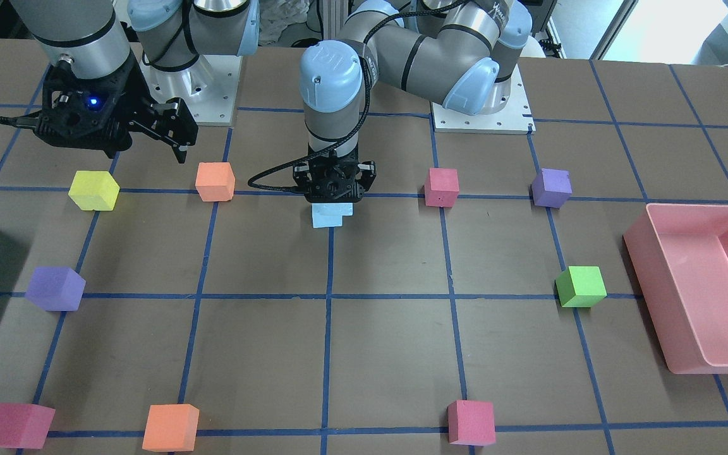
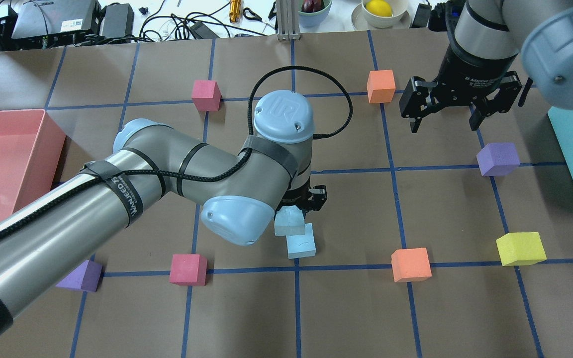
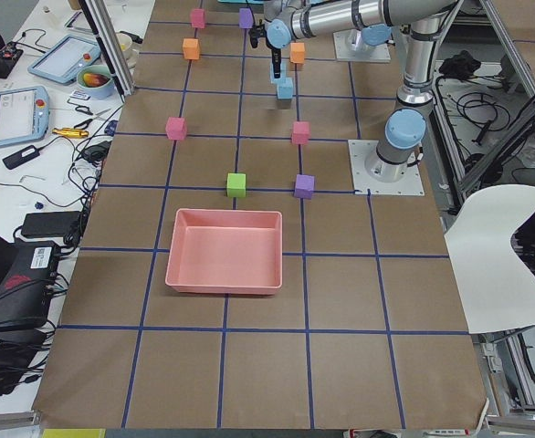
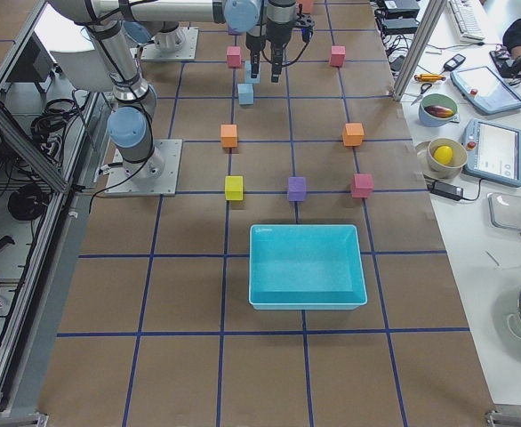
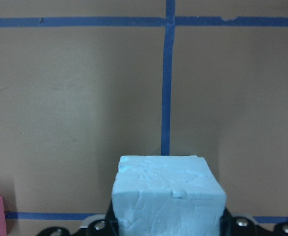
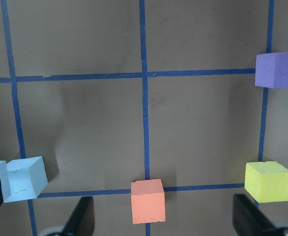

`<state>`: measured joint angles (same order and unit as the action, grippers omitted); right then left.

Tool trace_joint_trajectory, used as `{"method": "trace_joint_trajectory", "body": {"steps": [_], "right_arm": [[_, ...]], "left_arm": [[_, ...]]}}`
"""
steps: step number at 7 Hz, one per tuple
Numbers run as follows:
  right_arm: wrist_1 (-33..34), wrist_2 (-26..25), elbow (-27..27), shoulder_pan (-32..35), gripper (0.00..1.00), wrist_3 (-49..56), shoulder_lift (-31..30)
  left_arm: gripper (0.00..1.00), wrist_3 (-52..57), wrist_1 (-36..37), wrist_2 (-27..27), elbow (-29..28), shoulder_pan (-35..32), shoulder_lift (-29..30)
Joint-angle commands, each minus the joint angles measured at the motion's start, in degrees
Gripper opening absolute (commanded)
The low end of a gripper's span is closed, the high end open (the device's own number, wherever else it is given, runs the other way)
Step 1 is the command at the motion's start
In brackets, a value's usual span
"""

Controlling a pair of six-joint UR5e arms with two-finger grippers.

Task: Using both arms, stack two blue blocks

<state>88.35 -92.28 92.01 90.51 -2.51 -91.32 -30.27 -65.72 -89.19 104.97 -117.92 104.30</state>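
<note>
Containers: pink bin, rectangular smooth moulded plastic with sloped walls and rounded corners, toward the left edge of the table, only its own floor showing inside; teal bin, same form and finish, toward the right edge, likewise. White bowl, beyond the far edge, holds a round yellow fruit. Table surface: matte brown paper gridded with blue tape. Task pieces: held blue block, a pale sky-blue foam cube with pitted, scuffed faces, clamped between the fingers of the left gripper, near the table's middle and a little toward the robot's edge. Second blue block, same foam and size, lies on the paper on the held one's robot side, the held one in the air, clear of it. Right gripper: black, jaws spread wide apart, raised over the table's right half. Loose stock: matte, sharp-edged foam cubes standing singly on the paper, namely yellow cube, green cube, purple cubes, orange cubes and pink cubes.
</note>
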Motion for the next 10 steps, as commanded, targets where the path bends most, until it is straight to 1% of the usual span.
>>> {"method": "trace_joint_trajectory", "body": {"steps": [1,2,3,8,9,10], "right_arm": [[-1.2,-0.1,0.0,-0.2,1.0,-0.2,-1.0],[-1.3,0.3,0.0,-0.9,1.0,-0.2,-1.1],[-1.3,0.2,0.0,-2.1,1.0,-0.1,-1.1],[-2.7,0.6,0.0,-1.8,1.0,-0.2,-3.4],[-2.7,0.6,-0.1,-1.8,1.0,-0.2,-3.4],[-2.7,0.6,0.0,-1.8,1.0,-0.2,-3.3]], "left_arm": [[0.0,-2.9,2.0,1.1,0.6,-0.2,0.9],[0.0,-3.6,2.4,2.8,0.8,-0.3,1.5],[0.0,-4.4,2.4,2.9,1.0,-0.3,1.3],[0.0,-4.5,3.8,2.9,3.0,-0.7,1.6],[0.51,-4.9,3.8,2.9,3.0,-0.8,1.6],[0.96,-5.0,4.1,3.0,3.0,-0.7,1.6]]}}
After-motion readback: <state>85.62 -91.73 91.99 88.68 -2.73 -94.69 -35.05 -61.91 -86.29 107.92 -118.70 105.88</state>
